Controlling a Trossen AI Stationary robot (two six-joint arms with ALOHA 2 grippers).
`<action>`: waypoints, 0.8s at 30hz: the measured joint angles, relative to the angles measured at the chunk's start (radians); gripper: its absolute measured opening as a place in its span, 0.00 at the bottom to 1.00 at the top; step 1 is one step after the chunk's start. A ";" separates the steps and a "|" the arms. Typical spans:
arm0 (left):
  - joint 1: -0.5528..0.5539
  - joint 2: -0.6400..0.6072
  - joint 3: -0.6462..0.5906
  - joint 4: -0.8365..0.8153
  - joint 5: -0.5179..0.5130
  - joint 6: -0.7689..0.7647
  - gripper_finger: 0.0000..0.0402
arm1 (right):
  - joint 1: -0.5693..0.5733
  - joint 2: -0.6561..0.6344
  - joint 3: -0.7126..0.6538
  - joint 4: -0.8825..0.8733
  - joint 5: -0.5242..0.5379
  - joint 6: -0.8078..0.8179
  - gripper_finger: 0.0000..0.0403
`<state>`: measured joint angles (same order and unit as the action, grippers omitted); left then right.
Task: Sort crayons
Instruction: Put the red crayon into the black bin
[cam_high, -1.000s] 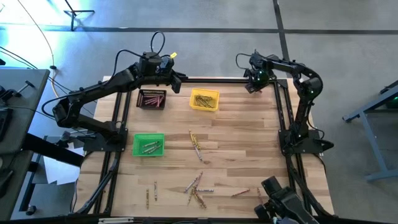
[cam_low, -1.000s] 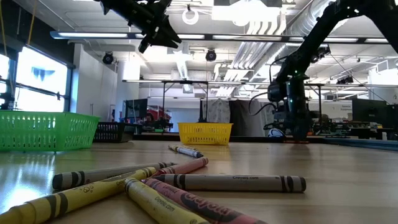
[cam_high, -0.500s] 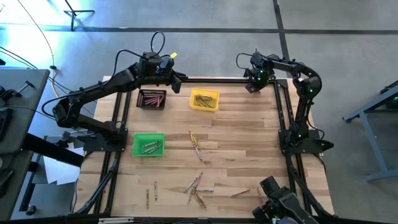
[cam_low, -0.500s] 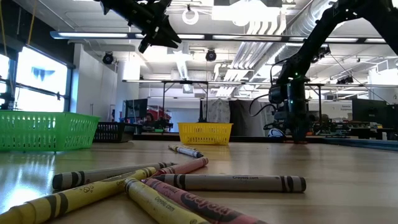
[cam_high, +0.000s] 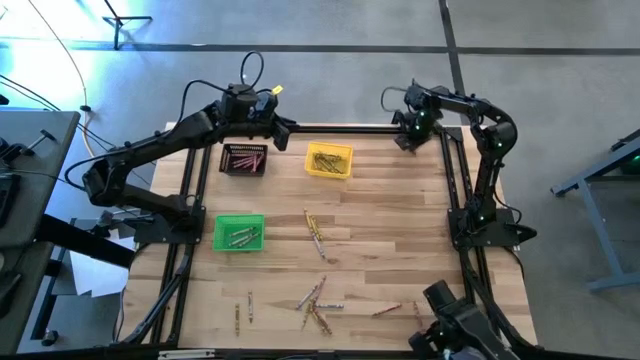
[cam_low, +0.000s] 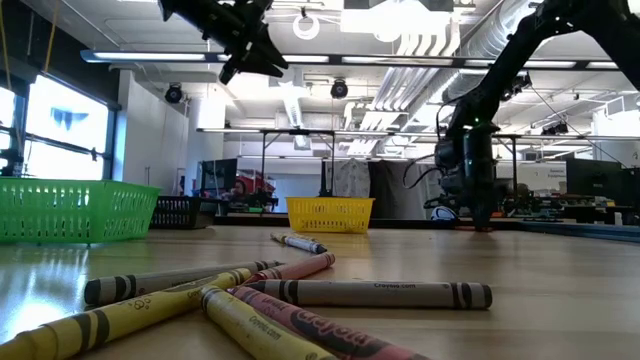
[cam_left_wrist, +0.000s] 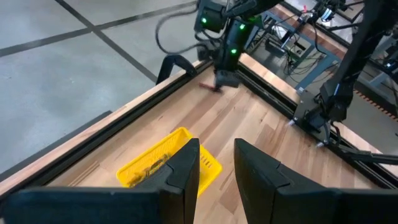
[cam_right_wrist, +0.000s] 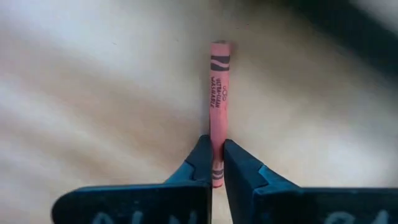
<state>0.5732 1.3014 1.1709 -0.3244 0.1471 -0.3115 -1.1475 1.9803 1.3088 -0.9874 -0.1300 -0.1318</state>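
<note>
though blurred, right jaws pinching crayon (cam_right_wrist: 217, 106)

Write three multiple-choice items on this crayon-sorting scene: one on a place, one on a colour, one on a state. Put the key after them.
1. Where is the right tool?
A. far right corner of the table
B. over the green bin
C. near edge, by the loose crayons

2. What colour is the crayon between its fingers?
A. yellow
B. red
C. blue

3. How does the right tool stand?
A. wide open
B. shut on nothing
C. shut on the crayon

Key: 1 A, the high view shows it at that corner; 2 B, its wrapper is red in the right wrist view; 3 C, both fingers press the crayon's end.
</note>
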 joint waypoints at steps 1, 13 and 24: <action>0.000 -0.009 0.000 -0.014 0.000 0.002 0.21 | 0.000 -0.007 0.004 -0.032 -0.026 0.000 0.01; 0.001 -0.130 -0.052 -0.368 -0.023 0.095 0.21 | 0.158 -0.238 0.031 0.090 -0.354 0.002 0.01; 0.000 -0.155 -0.434 0.238 0.038 -0.104 0.21 | 0.431 -0.397 0.032 0.351 -0.352 0.163 0.01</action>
<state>0.5732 1.1461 0.7374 -0.0864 0.1850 -0.4153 -0.7162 1.5835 1.3407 -0.6365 -0.4818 0.0316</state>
